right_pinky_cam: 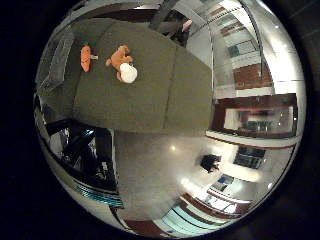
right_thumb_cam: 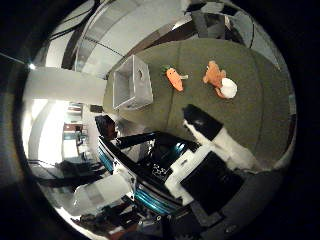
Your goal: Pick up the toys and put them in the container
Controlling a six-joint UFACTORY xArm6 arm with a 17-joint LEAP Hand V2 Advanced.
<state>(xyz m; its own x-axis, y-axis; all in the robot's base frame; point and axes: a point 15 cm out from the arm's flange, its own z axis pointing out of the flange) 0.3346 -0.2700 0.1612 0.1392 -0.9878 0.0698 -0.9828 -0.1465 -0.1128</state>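
Observation:
Two soft toys lie on a dark green table (right_thumb_cam: 250, 115): an orange carrot toy (right_thumb_cam: 174, 78) and, close beside it, an orange-brown plush animal with a white round part (right_thumb_cam: 220, 81). A grey open container (right_thumb_cam: 131, 83) stands on the table on the carrot's other side. My hand (right_thumb_cam: 210, 135) is well above and away from the toys, with one white and black finger reaching straight out into the thumb side view. It holds nothing.
The table edge (right_pinky_cam: 150, 131) drops to a shiny floor (right_pinky_cam: 165, 170). Black and teal robot parts (right_thumb_cam: 155, 175) sit below the palm. Walls, a wood-framed window and shelving ring the room.

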